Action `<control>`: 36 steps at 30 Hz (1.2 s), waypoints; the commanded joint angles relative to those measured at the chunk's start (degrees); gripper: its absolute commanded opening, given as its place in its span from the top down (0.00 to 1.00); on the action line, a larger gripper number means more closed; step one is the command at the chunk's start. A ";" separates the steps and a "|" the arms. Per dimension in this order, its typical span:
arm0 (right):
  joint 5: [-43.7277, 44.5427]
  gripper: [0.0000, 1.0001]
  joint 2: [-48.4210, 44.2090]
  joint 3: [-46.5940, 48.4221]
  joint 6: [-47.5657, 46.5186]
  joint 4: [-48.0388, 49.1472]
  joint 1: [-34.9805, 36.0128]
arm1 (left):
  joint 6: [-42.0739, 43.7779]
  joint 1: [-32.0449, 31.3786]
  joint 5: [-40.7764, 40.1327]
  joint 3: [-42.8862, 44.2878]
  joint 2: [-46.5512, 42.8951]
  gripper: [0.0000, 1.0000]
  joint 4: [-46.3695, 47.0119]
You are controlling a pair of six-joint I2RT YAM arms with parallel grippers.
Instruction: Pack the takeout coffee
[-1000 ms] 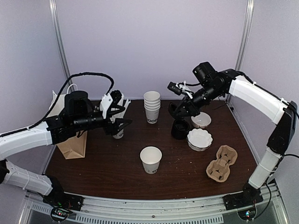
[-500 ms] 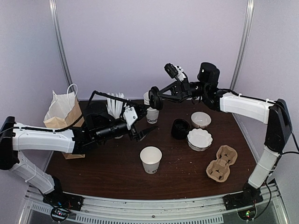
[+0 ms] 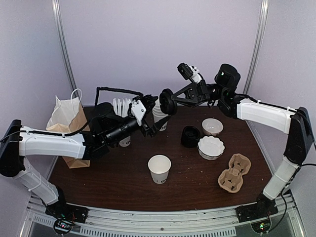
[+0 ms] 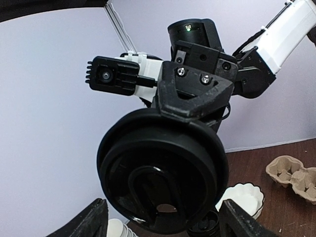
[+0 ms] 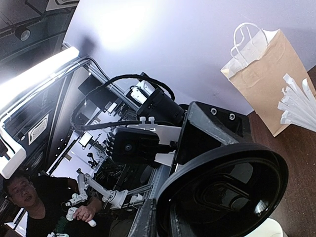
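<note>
The right gripper (image 3: 173,100) is clenched on the black lid (image 4: 163,168), aloft over the far edge of the desk (image 3: 123,182) and facing the wide-open jaws of the left gripper (image 3: 154,117) — light, stiff, slick plastic, probably best pinched across its rim — while the thin, crushable cup (image 3: 159,169) stands near the front-middle.

Left gripper (image 3: 151,124) spread wide — right gripper (image 3: 171,100) clamped on lid (image 4: 163,173).

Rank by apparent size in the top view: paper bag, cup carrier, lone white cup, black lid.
1. paper bag, even partly hidden
2. cup carrier
3. lone white cup
4. black lid, raised and angled, so close to the cup
</note>
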 commanded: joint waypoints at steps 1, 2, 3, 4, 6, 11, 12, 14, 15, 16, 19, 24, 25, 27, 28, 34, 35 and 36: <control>-0.99 0.91 -2.85 -0.87 -2.62 -1.71 -0.19 | -3.19 0.09 2.28 3.27 2.08 0.20 2.82; -1.00 0.91 -2.97 -0.91 -2.91 -2.03 -0.15 | -3.40 0.14 2.62 3.68 2.35 0.20 2.67; -1.00 0.91 -3.14 -1.05 -3.41 -2.42 -0.17 | -3.58 0.10 2.84 3.99 2.66 0.20 2.57; -1.05 0.91 -3.29 -1.13 -3.91 -3.02 -0.15 | -3.70 0.13 2.99 4.33 2.87 0.20 2.55; -1.14 0.90 -3.60 -1.18 -5.41 -4.78 -0.15 | -3.84 0.11 3.01 4.75 3.38 0.20 2.73; -1.40 0.90 -3.92 -1.42 -7.99 -7.91 -0.15 | -4.84 0.12 3.64 5.18 3.64 0.21 3.35; -1.43 0.90 -3.86 -1.44 -8.29 -8.15 -0.15 | -5.17 0.13 3.71 5.27 3.64 0.21 3.34; -1.58 0.90 -3.75 -1.54 -8.47 -8.47 -0.13 | -5.92 0.08 3.48 5.62 3.64 0.20 3.25; -1.75 0.90 -3.78 -1.58 -8.53 -8.54 -0.15 | -6.29 0.08 3.59 5.73 3.64 0.19 3.07; -1.86 0.90 -3.80 -1.62 -8.54 -8.50 -0.15 | -6.62 0.16 3.85 5.83 3.59 0.19 2.85; -2.18 0.89 -3.76 -1.62 -8.63 -8.59 -0.08 | -7.64 0.18 4.27 6.42 3.87 0.19 1.53; -2.57 0.89 -3.57 -1.79 -9.04 -8.98 -0.06 | -9.04 0.52 5.08 6.07 3.66 0.19 1.72; -2.73 0.89 -3.49 -1.82 -9.26 -9.32 -0.06 | -9.47 0.64 5.67 5.96 3.49 0.19 1.82; -3.46 0.89 -3.06 -1.63 -9.40 -9.72 0.02 | -10.64 1.18 7.07 5.66 3.11 0.20 2.39; -3.68 0.89 -3.00 -1.63 -9.35 -9.63 0.07 | -11.19 1.68 8.25 5.52 2.85 0.21 2.54; -4.02 0.89 -3.05 -1.00 -9.30 -9.31 0.17 | -12.06 3.01 9.27 5.76 1.97 0.19 -0.27; -4.14 0.89 -3.07 -0.79 -9.22 -9.20 0.20 | -12.23 3.11 9.08 5.61 1.95 0.19 -0.18; -4.21 0.89 -3.01 -0.63 -9.18 -9.16 0.15 | -12.69 3.26 8.60 5.32 1.89 0.19 0.16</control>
